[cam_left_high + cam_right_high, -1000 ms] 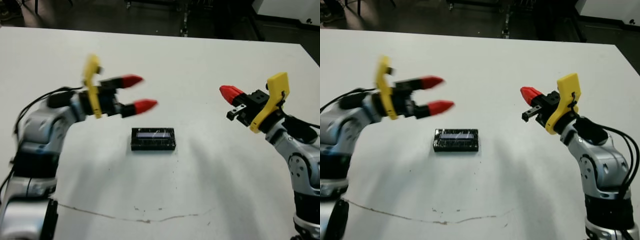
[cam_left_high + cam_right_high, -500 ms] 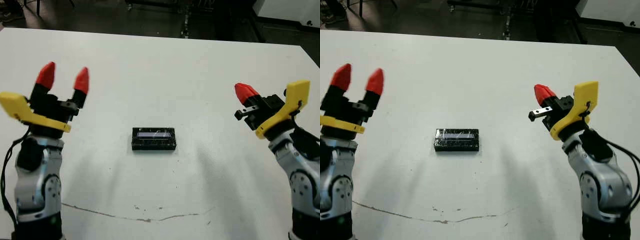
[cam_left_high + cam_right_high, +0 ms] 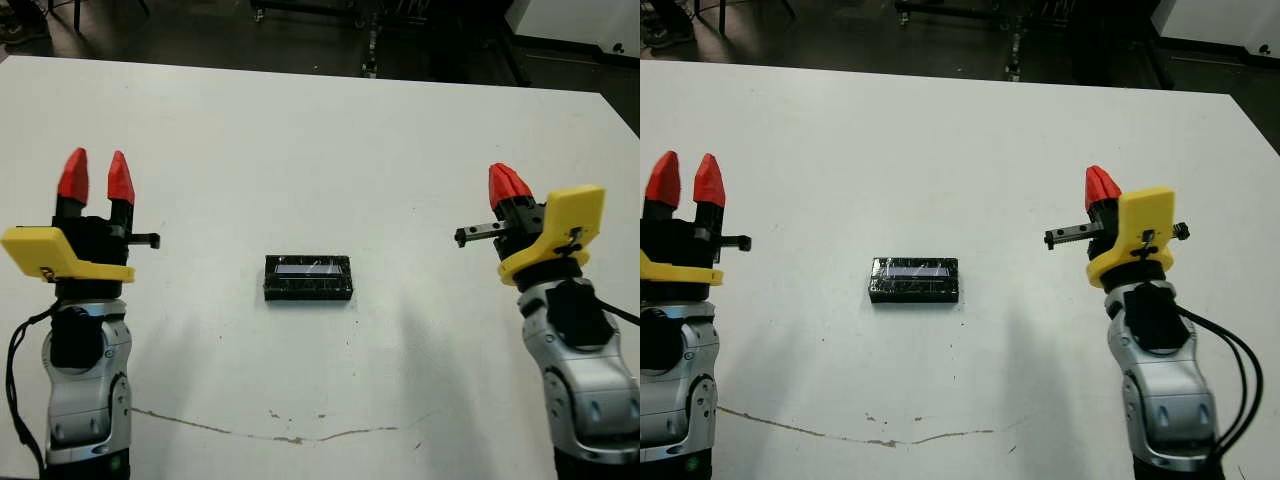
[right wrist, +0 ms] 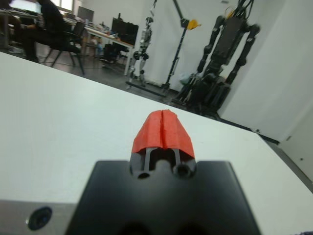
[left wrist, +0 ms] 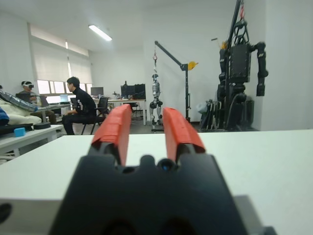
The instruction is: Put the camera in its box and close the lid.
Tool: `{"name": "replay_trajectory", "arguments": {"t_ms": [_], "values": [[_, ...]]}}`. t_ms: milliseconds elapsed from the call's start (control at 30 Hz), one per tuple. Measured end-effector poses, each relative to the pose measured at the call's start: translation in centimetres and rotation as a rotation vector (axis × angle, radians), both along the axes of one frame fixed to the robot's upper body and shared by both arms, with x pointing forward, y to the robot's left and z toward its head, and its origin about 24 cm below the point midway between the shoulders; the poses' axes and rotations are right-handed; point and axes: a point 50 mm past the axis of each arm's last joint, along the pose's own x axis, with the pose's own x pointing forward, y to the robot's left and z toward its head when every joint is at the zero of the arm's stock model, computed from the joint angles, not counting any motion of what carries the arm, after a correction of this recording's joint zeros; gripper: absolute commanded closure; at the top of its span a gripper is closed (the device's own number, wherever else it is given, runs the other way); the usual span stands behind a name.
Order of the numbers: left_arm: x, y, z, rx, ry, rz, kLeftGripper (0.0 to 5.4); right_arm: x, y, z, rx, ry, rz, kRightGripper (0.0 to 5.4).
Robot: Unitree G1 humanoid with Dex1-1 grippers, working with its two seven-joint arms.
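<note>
At the table's centre lies a small black block. Its top is the glossy crinkly lid [image 3: 308,269] with a pale strip, lying flat and closed over the box [image 3: 308,293], of which only a dark side shows. The camera is hidden. My left gripper [image 3: 96,178] points forward and somewhat up, far left of the block, its red fingers [image 5: 116,127] a narrow gap apart and holding nothing. My right gripper [image 3: 508,182] points forward, about level, far to the right, its fingers [image 4: 162,129] pressed together and empty.
A thin dark scratch [image 3: 280,436] runs across the white table [image 3: 330,140] near its front edge. Beyond the far edge are dark floor and stands. People [image 5: 80,105] sit at desks far behind, with robot rigs [image 4: 222,54] nearby.
My left arm has swung from beside the block out to the left and turned to point forward, its fingers closing to a narrow gap. My right gripper has moved right and turned to point forward.
</note>
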Motion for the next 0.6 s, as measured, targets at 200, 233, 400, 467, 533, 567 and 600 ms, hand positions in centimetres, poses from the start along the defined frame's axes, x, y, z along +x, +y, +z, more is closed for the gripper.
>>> {"name": "replay_trajectory", "arguments": {"t_ms": [200,233,400,467,533,567,600], "values": [[-0.16,-0.74,-0.79,0.043,0.058,-0.016,5.38,0.47,0.57,-0.53,0.027,-0.006,-0.006,5.40],[-0.17,-0.80,-0.90,0.045,0.065,-0.019,5.39,0.57,0.63,-0.51,0.030,-0.007,-0.005,5.40],[-0.13,-0.99,-0.92,0.069,0.076,-0.028,5.39,0.83,0.75,-0.54,0.050,-0.006,-0.006,5.40],[-0.12,-1.01,-0.93,0.069,0.077,-0.030,5.39,0.87,0.65,-0.62,0.052,0.000,-0.005,5.40],[-0.10,-1.01,-0.97,0.065,0.083,-0.030,5.39,0.88,0.52,-0.63,0.054,0.001,-0.005,5.40],[-0.09,-1.00,-0.99,0.063,0.086,-0.031,5.39,0.88,0.49,-0.63,0.055,0.002,-0.003,5.40],[-0.09,-1.00,-0.99,0.061,0.086,-0.031,5.39,0.88,0.47,-0.63,0.056,0.003,-0.001,5.40]]}}
